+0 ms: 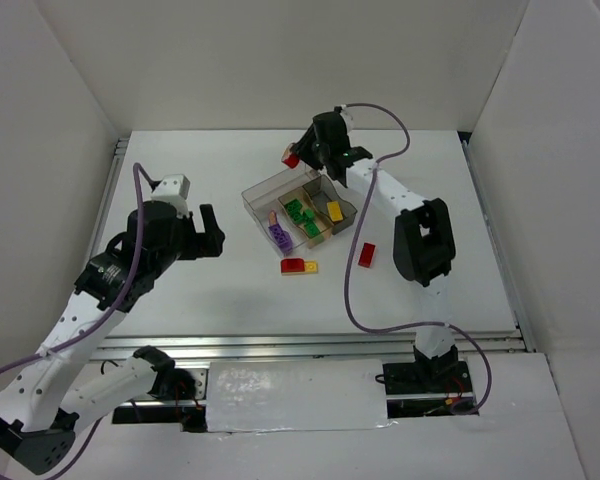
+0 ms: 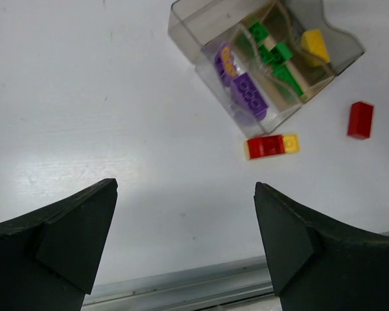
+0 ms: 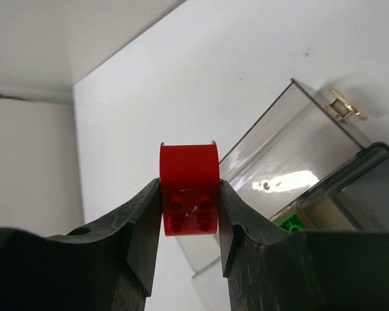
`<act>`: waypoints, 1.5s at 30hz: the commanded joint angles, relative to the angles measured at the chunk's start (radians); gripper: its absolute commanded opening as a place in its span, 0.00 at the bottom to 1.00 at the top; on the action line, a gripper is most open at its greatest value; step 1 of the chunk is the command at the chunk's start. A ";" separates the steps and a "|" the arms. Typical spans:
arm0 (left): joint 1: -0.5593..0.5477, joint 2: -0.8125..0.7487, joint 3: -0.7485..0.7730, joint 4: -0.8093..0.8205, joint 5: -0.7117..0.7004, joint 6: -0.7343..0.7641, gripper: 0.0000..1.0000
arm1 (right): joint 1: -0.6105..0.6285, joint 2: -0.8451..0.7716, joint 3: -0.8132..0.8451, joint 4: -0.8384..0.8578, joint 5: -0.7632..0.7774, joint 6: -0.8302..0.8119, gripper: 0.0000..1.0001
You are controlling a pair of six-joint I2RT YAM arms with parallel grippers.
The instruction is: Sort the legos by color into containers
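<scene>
Red lego (image 3: 189, 162) sits clamped in the right gripper (image 3: 189, 191), just beyond the containers (image 1: 252, 205) holding green legos (image 1: 298, 212), a yellow lego (image 1: 333, 210) and a purple lego (image 1: 278, 236). A red brick (image 1: 366, 255) and a red-yellow pair (image 1: 299, 266) lie on the tabletop (image 1: 230, 160). Left gripper (image 2: 185, 220) hangs released.

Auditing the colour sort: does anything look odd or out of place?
Yes: on the table, on the robot's side of the containers, a red-and-yellow lego pair lies pressed together like one piece, though the two colours belong in different compartments. Nothing looks spilled or damaged.
</scene>
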 commanded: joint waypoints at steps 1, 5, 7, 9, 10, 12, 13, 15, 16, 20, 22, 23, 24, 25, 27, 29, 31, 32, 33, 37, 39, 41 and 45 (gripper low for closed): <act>0.009 -0.047 -0.076 0.022 -0.021 0.049 0.99 | 0.010 0.097 0.170 -0.154 0.094 0.009 0.10; 0.016 -0.054 -0.098 0.036 -0.016 0.060 1.00 | 0.016 0.093 0.138 -0.110 0.100 0.004 0.11; 0.024 -0.049 -0.099 0.041 -0.015 0.080 1.00 | 0.018 0.079 0.111 -0.096 0.106 0.006 0.14; 0.044 -0.040 -0.102 0.041 0.014 0.085 1.00 | 0.021 0.091 0.114 -0.084 0.088 -0.004 0.25; 0.050 -0.035 -0.104 0.044 0.023 0.089 1.00 | 0.023 0.100 0.124 -0.091 0.088 -0.013 0.44; 0.064 -0.034 -0.105 0.045 0.036 0.092 1.00 | 0.024 0.129 0.166 -0.111 0.073 -0.025 0.60; 0.067 -0.038 -0.108 0.048 0.043 0.098 1.00 | 0.024 0.138 0.180 -0.120 0.073 -0.034 0.73; 0.075 -0.040 -0.110 0.050 0.045 0.098 0.99 | 0.024 0.142 0.192 -0.122 0.074 -0.043 0.92; 0.075 -0.041 -0.110 0.050 0.048 0.101 0.99 | 0.026 0.142 0.193 -0.119 0.068 -0.051 0.99; 0.081 -0.038 -0.110 0.048 0.043 0.100 0.99 | 0.026 0.081 0.192 -0.154 0.109 -0.080 1.00; 0.081 -0.038 -0.110 0.047 0.037 0.097 0.99 | 0.027 -0.050 0.068 -0.134 0.175 -0.118 1.00; 0.081 -0.038 -0.111 0.047 0.036 0.097 1.00 | 0.024 -0.105 0.016 -0.154 0.212 -0.125 1.00; 0.081 -0.040 -0.111 0.045 0.031 0.095 1.00 | 0.024 -0.221 -0.104 -0.171 0.243 -0.131 1.00; 0.082 -0.041 -0.111 0.045 0.028 0.091 1.00 | 0.024 -0.277 -0.163 -0.191 0.273 -0.137 1.00; 0.090 -0.043 -0.108 0.042 0.014 0.086 1.00 | 0.026 -0.436 -0.359 -0.269 0.340 -0.132 1.00; 0.104 -0.041 -0.108 0.041 0.011 0.082 1.00 | 0.026 -0.524 -0.485 -0.324 0.372 -0.113 1.00; 0.113 -0.040 -0.108 0.039 0.013 0.077 0.99 | 0.026 -0.628 -0.642 -0.360 0.425 -0.079 1.00; 0.113 -0.038 -0.108 0.041 0.014 0.077 1.00 | 0.024 -0.680 -0.723 -0.393 0.445 -0.068 1.00; 0.113 -0.038 -0.110 0.041 0.022 0.077 1.00 | 0.023 -0.700 -0.759 -0.398 0.438 -0.062 1.00; 0.116 -0.034 -0.108 0.038 0.028 0.077 0.99 | 0.004 -0.708 -0.863 -0.346 0.314 -0.129 0.98; 0.116 -0.038 -0.113 0.038 0.026 0.077 0.99 | -0.005 -0.636 -0.845 -0.367 0.287 -0.148 0.96; 0.116 -0.040 -0.114 0.035 0.025 0.075 1.00 | -0.008 -0.578 -0.827 -0.392 0.304 -0.142 0.96; 0.116 -0.049 -0.117 0.033 0.016 0.074 1.00 | -0.042 -0.544 -0.859 -0.326 0.216 -0.171 0.94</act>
